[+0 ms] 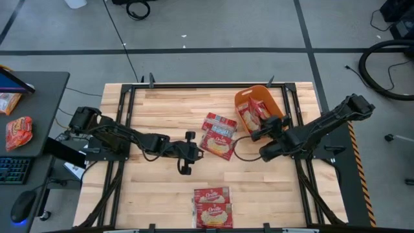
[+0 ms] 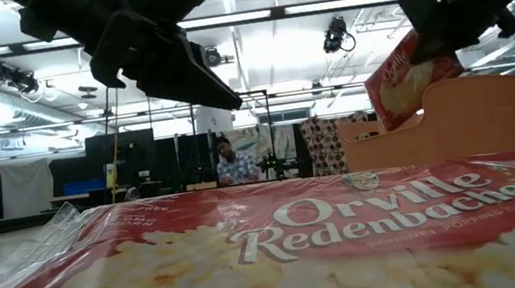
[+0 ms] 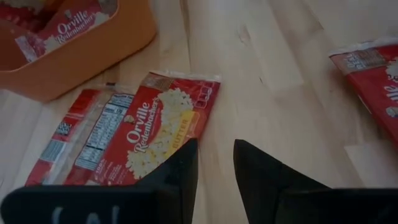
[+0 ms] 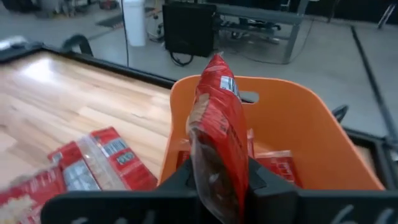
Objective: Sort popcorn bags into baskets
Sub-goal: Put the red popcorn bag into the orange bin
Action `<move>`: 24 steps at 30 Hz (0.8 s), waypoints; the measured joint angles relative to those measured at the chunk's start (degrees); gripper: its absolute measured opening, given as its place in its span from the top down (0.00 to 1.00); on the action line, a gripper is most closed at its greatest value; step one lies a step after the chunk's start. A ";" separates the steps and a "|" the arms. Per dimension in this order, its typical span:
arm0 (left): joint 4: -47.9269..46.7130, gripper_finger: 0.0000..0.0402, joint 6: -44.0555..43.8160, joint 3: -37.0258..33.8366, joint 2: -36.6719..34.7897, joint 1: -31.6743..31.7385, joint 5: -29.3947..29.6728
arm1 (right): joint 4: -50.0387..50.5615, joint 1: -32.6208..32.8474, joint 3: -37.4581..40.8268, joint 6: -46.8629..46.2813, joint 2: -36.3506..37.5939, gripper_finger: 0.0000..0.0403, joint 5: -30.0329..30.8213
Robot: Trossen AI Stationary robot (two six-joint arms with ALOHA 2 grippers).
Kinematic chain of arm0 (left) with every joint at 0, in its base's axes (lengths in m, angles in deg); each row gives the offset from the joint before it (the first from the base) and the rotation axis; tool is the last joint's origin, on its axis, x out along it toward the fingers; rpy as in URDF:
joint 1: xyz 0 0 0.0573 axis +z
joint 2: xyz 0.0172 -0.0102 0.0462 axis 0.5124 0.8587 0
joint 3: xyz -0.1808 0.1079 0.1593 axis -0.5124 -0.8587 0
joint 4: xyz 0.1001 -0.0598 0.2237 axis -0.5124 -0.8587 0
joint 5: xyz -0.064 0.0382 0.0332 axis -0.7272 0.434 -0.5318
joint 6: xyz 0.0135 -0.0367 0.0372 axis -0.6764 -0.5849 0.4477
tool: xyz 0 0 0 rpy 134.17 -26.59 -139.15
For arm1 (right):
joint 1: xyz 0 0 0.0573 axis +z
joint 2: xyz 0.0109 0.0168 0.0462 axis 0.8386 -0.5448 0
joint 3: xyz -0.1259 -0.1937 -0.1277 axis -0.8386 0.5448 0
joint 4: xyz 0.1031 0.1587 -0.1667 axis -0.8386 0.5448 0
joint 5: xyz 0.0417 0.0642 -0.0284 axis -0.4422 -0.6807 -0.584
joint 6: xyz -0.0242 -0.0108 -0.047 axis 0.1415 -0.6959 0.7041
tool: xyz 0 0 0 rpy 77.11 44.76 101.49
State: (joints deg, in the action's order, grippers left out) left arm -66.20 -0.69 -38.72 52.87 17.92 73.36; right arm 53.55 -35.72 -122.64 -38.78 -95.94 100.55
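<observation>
The right pincer [image 4: 221, 177] is clenched on an Orville Redenbacher's popcorn bag [image 4: 217, 137], holding it edge-up just over the near rim of the orange basket [image 4: 298, 124]; in the low view the same bag [image 2: 408, 77] hangs tilted above the basket's wall [image 2: 466, 120]. On the high view the basket [image 1: 275, 98] sits at about two o'clock on the wooden tabletop [image 1: 155, 110], with the right pincer [image 1: 262, 129] at its lower edge, and red packets already lie inside it [image 1: 249, 116]. More of them show on the basket floor in the right wrist view [image 4: 273, 165]. The left pincer [image 1: 187, 152] hovers near the tabletop's centre, its two dark fingers [image 3: 174, 174] released with a narrow gap between them, touching no bag. Just past those fingers lies a label-up popcorn bag [image 3: 161, 130] marked butter, partly overlapping a bag turned to its white-and-blue back [image 3: 81, 140]; both rest close beside the basket, toward one o'clock from the left pincer on the high view. A pair of label-up bags [image 1: 212, 206] lies at six o'clock by the tabletop's front edge, filling the foreground of the low view [image 2: 283, 251]. A seated person [image 2: 230, 163] shows in the room behind.
</observation>
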 joint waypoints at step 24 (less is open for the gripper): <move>-3.19 0.73 4.76 0.00 0.00 0.31 -0.07 | -8.05 -15.79 -0.39 16.90 11.22 0.56 -28.69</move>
State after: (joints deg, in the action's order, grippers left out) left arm -69.39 4.07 -38.72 52.87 18.23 73.28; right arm 45.50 -51.51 -123.04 -21.88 -84.71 71.85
